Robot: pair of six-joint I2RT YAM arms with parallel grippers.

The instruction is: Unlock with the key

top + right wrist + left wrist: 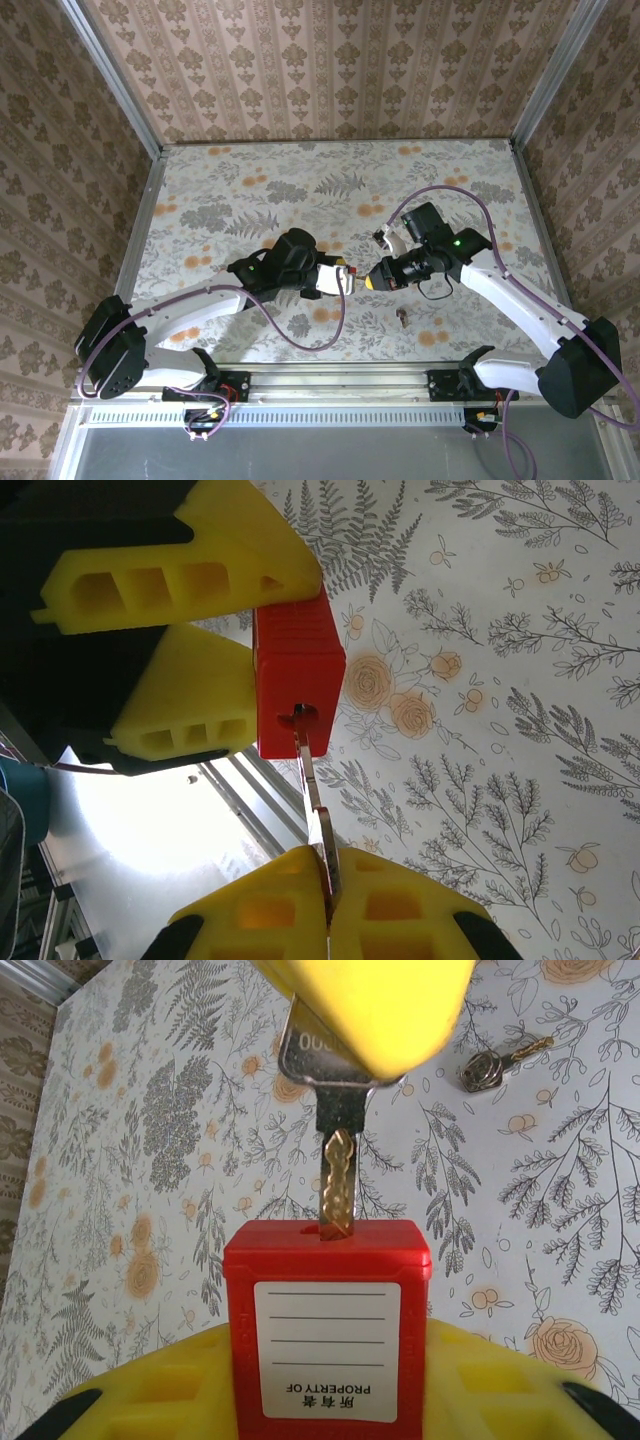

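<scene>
Left end effector (335,280) is clamped on the red padlock (327,1300), pads across the body sides, keyway face turned toward my other arm, label side toward the wrist cam. The key (338,1185) is right of it, tip at the keyway mouth, most of the blade outside; can't tell how deep it sits. Right end effector (328,890) is pinched shut on the key's flat head, blade pointing left at the lock. Handling read: key is light, thin, stiff metal with smooth faces, so likely to pivot in the pinch under torque. Best grip is flat on both head faces, close to the blade. Keep the push axial; side load could bend the blade or cock it in the slot. Padlock looks light, so the left clamp has to react the twist. A second key (497,1063) lies loose on the table (250,190) further right, well apart.
</scene>
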